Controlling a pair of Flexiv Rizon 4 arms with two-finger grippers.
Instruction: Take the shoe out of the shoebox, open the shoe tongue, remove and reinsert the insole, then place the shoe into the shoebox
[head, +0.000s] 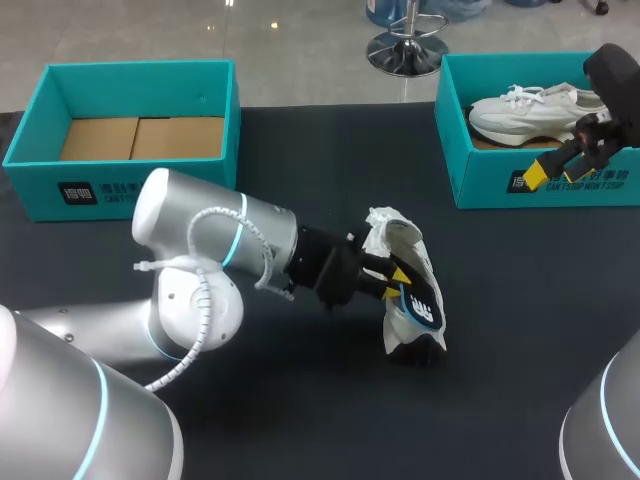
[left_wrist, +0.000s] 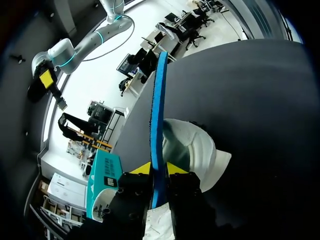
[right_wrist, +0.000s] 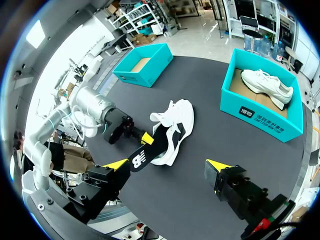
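A white shoe (head: 398, 238) lies on the black table (head: 300, 420) near the middle, its opening turned to my left arm. A black insole (head: 423, 306) with a blue edge and white logo sticks out of it toward the near side. My left gripper (head: 398, 280) is shut on the insole; in the left wrist view both yellow tips (left_wrist: 159, 169) press the blue insole edge (left_wrist: 159, 100) from two sides, over the shoe (left_wrist: 200, 150). My right gripper (head: 558, 168) hangs open and empty high over the table, on the near side of the right shoebox (head: 480, 190). From the right wrist, the shoe (right_wrist: 177, 117) and insole (right_wrist: 145, 152) lie ahead of the open gripper (right_wrist: 167, 167).
The teal right shoebox holds a second white shoe (head: 530, 110). An empty teal shoebox (head: 130, 185) with a cardboard floor stands at the back left. My left arm's big elbow (head: 190, 260) lies low over the table left of the shoe.
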